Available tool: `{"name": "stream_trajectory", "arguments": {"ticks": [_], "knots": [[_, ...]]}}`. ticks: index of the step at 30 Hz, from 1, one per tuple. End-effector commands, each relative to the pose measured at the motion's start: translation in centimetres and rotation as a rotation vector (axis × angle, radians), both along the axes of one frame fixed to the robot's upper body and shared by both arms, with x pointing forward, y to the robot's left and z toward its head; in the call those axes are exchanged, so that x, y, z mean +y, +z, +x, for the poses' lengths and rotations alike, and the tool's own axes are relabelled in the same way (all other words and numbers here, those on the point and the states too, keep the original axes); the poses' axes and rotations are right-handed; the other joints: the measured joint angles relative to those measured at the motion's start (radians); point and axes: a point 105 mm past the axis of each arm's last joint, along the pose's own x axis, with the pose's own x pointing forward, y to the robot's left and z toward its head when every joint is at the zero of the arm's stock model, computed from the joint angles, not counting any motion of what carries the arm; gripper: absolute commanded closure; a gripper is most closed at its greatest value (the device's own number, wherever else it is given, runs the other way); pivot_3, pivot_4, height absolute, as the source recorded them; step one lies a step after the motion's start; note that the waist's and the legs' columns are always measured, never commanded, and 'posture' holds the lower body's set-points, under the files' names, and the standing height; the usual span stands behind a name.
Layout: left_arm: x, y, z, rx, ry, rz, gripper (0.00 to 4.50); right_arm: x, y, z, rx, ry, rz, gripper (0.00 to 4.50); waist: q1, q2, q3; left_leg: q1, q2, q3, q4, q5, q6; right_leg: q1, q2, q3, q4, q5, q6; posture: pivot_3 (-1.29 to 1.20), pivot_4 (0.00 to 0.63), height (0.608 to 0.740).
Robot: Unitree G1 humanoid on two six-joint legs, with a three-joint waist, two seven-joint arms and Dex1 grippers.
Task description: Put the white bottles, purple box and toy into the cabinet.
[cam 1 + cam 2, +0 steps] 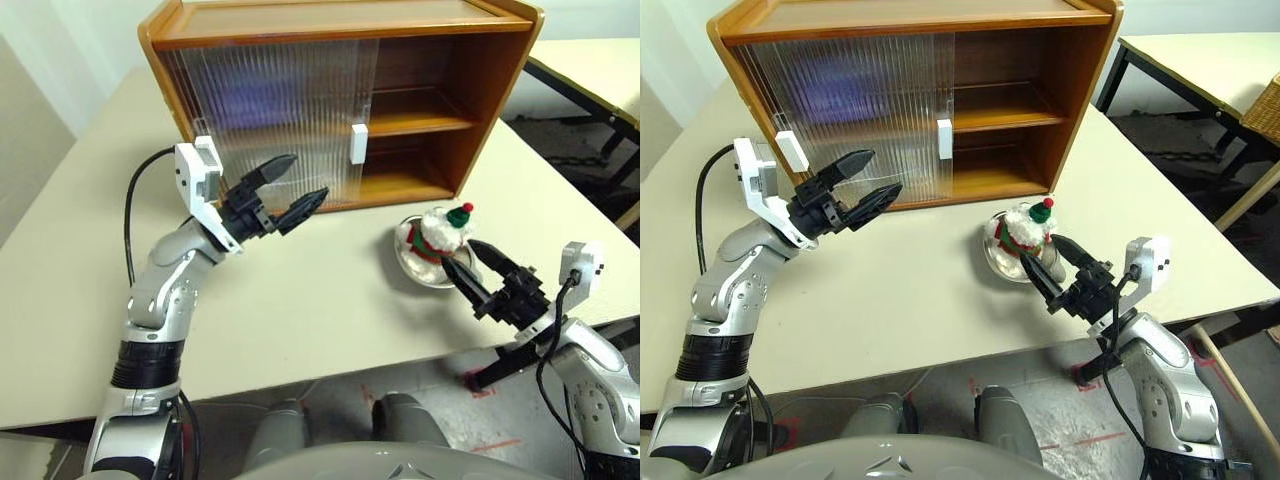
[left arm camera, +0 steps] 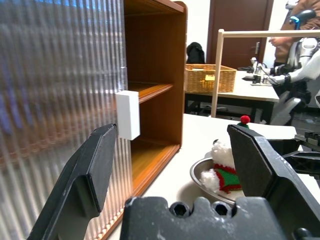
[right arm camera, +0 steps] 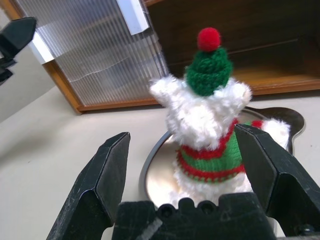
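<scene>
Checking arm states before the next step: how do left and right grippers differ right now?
The left gripper hangs raised in front of the cabinet doors, nothing between its fingers. The right gripper sits low by the table edge, its fingers flanking the toy in the metal dish without closing. Both are open.

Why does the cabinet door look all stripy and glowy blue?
In the left eye view, the cabinet has ribbed see-through doors, so light bends into stripes, and the bluish-purple glow is the purple box behind them; in the left wrist view the door is very close, so its ribs look soft and smeary.
</scene>
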Motion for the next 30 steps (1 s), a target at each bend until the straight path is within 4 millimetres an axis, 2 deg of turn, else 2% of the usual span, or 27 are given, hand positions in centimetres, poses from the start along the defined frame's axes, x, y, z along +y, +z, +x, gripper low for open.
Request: {"name": "stream_trajectory", "arguments": {"ticks": [1, 11, 26, 30], "knots": [[0.0, 0.1, -0.3, -0.004, 0.005, 0.005, 0.00, 0.0, -0.3, 0.7, 0.000, -0.015, -0.001, 0.02, 0.000, 0.000, 0.000, 0.000, 0.000, 0.000, 0.000, 0.000, 0.000, 0.000, 0.000, 0.000, 0.000, 0.000, 0.000, 0.02, 0.005, 0.740], [0.3, 0.4, -0.3, -0.013, 0.018, 0.007, 0.00, -0.2, -1.4, 1.0, 0.037, -0.037, -0.001, 0.02, 0.001, 0.000, 0.000, -0.001, 0.000, 0.000, 0.000, 0.000, 0.000, 0.000, 0.000, 0.000, 0.000, 0.001, 0.002, 0.03, 0.008, 0.740], [0.3, 0.6, -0.2, -0.020, 0.023, 0.011, 0.00, 0.2, -1.6, 1.6, 0.049, -0.025, 0.003, 0.02, 0.001, 0.000, 0.000, 0.000, 0.000, 0.000, 0.000, 0.000, 0.000, 0.000, 0.000, 0.000, 0.000, 0.001, 0.002, 0.03, 0.009, 0.740], [0.3, 0.6, -0.2, -0.021, 0.026, 0.010, 0.00, 0.3, -1.5, 1.7, 0.046, -0.019, 0.007, 1.39, 0.001, 0.000, 0.000, 0.000, 0.000, 0.000, 0.000, 0.000, 0.000, 0.000, 0.000, 0.000, 0.000, 0.001, 0.002, 0.03, 0.006, 0.740]]}}
